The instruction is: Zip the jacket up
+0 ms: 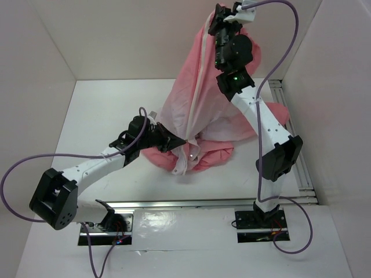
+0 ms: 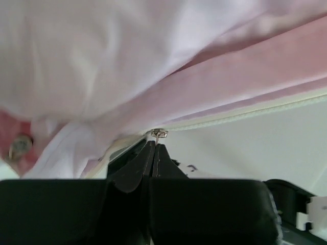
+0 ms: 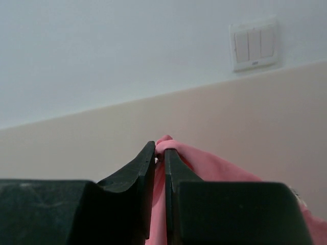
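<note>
top external view showed a white table (image 1: 98, 127) with white walls (image 1: 133, 40) on three sides, like a box. a silver rail (image 1: 306, 179) ran along the right edge of the table. the jacket (image 1: 197, 110) was pink and thin. its bottom part lay in a heap in the middle of the table. the rest was pulled up high in the air like a tent. a pale zipper (image 1: 196, 98) ran down its front.

the right gripper (image 3: 159, 152) was up high near the back wall. its fingers were almost closed, with only a thin gap, and a fold of the pink cloth was pinched between them. right wrist view looked past them at a room wall, white on top and cream below, with a white light switch (image 3: 254, 44) on it.

the left gripper (image 2: 155, 147) was low, by the heap on the table. its black fingers were pressed together. the small metal zipper pull (image 2: 159, 133) sat right at their tips and looked pinched there. left wrist view showed the pale lining (image 2: 102, 61) above the fingers and a round snap button (image 2: 20, 145) at the far left.
</note>
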`<state>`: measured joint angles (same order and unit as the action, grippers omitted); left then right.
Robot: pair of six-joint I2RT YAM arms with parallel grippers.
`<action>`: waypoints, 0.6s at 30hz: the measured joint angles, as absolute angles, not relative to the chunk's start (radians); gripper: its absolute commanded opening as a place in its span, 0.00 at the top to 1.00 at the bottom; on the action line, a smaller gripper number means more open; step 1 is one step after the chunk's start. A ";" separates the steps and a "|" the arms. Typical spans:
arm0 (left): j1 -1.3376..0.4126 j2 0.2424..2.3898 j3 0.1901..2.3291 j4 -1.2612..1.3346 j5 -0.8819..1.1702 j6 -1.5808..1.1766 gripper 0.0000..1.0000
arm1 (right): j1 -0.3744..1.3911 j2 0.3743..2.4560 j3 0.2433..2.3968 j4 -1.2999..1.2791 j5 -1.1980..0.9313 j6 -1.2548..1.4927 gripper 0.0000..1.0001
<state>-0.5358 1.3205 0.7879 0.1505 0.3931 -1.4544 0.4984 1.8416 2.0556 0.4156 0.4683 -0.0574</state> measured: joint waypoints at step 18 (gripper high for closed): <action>-0.369 1.390 0.818 0.001 0.477 -1.184 1.00 | 0.428 1.833 2.206 0.426 0.481 -0.103 1.00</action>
